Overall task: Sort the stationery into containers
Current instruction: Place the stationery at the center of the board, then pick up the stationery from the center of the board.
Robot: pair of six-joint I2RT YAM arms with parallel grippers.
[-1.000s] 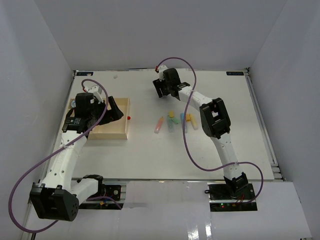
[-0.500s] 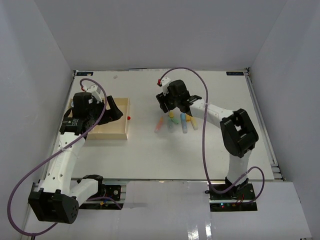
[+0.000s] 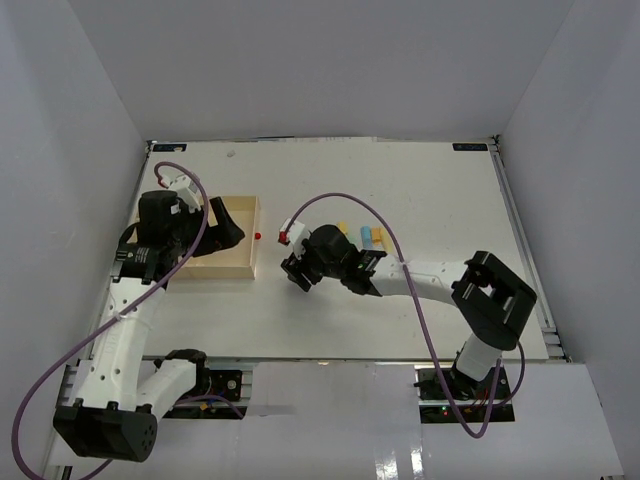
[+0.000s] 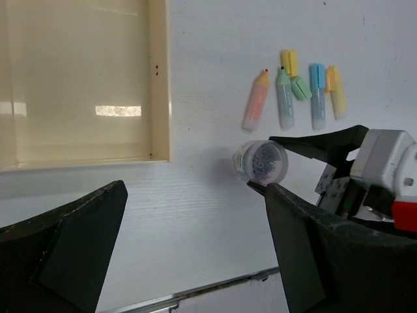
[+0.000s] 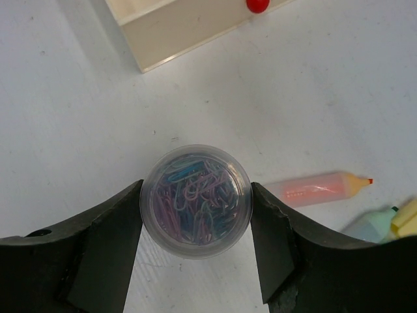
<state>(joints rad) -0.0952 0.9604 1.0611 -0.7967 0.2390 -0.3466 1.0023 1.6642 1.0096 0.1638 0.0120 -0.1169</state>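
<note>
1. Your right claw (image 3: 298, 270) is clamped on a small round jar (image 5: 196, 201). One black finger (image 5: 104, 241) presses on each side of it.
2. The jar is see-through. It is full of paper clips, blue, pink and purple.
3. The jar is over the white table (image 3: 400, 320), outside the tray (image 4: 159, 78). It is between the tray and the row of sticks, near the tray's corner. It does not touch the table but hangs above it.
4. Your left claw (image 4: 195, 189) is spread wide and holds nothing. It hangs up high on the tray's side of the table, well apart from the jar.
5. The sticks lie on the table, side by side. The pink stick (image 4: 256, 101) is the one nearest the jar. Next come the green stick (image 4: 285, 98), the blue stick (image 4: 317, 94) and the yellow stick (image 4: 337, 94).
6. The blue stick and the yellow stick have an orange cap between them.
7. A small red thing (image 3: 258, 236) is right by the tray's wall, on the side that faces the sticks.
</note>
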